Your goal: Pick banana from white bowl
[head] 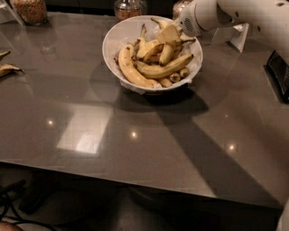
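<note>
The white bowl (118, 38) stands at the back middle of the grey table and holds several yellow bananas. A long, slender, arched banana (165, 70) with a dark stem tip lies across the front of the pile. A thicker long banana (130, 70) lies along the bowl's left side. My gripper (169, 33) comes in from the upper right on a white arm and sits over the pile's back right, right on top of a short upright banana (166, 52). I cannot tell whether it holds any banana.
Glass jars of grains (29, 9) (130, 6) stand along the table's back edge. A banana peel (7, 68) lies at the far left. A white card (235, 37) and a dark object (279, 74) are at the right. The table's front edge (135, 173) is near.
</note>
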